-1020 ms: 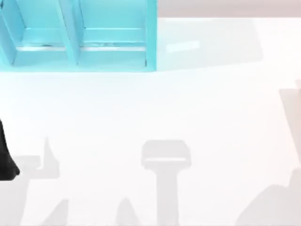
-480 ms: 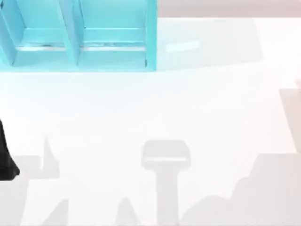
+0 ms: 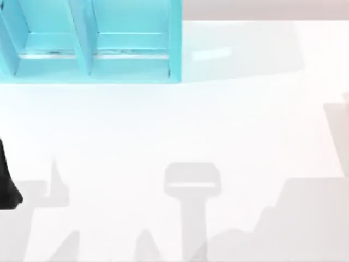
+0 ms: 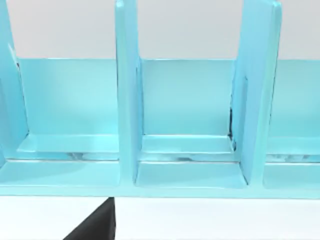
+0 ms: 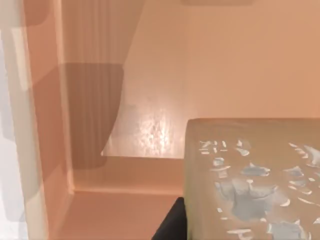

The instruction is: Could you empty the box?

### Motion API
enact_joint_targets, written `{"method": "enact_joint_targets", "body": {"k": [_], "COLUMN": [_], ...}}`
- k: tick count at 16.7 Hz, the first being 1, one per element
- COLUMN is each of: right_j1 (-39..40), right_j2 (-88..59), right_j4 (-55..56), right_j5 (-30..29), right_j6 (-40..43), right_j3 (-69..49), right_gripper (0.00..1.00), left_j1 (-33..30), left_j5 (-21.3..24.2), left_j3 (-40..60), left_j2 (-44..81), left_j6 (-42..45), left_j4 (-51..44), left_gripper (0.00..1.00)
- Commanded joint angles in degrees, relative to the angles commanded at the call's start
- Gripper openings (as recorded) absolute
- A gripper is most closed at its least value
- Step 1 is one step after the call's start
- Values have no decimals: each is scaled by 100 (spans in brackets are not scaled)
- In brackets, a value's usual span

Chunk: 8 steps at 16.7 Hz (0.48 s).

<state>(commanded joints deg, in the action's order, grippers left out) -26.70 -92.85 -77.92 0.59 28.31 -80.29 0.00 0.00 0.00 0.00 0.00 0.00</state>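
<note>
Two arms are at work around a white bench [image 3: 191, 125]. The left arm [image 3: 6, 185] pokes in as a black shape at the bench's edge, about 8 o'clock. A pale blue rack [image 3: 131, 60] with upright dividers stands at about 11 o'clock. The left wrist camera looks straight into that rack [image 4: 187, 105], and a dark wedge of the left gripper [image 4: 97, 225] shows just below its front lip.

The right wrist camera is looking down into the orange box [image 5: 150, 75], at its inner walls and floor. A beige block [image 5: 250, 175], flecked with pale blue marks, sits inside the box close to the camera. A dark sliver of the right gripper [image 5: 172, 225] is just beside the block's edge. How either gripper is set I can't make out from where I stand.
</note>
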Motion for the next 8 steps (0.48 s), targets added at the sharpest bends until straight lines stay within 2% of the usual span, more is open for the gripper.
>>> {"method": "enact_joint_targets", "body": {"k": [4,8], "right_j1": [839,2540], "right_j2": [-458,-1115], "right_j4": [167,467], "right_j5": [-8,-4], "right_j6": [-832,-2535], "right_j3": [-260,-511], "right_gripper": [0,0], "left_j1": [0,0], "left_j5": [0,0], "left_j3": [0,0], "left_j2": [0,0], "left_j6": [0,0], "left_j4": [0,0], "left_gripper": [100,100]}}
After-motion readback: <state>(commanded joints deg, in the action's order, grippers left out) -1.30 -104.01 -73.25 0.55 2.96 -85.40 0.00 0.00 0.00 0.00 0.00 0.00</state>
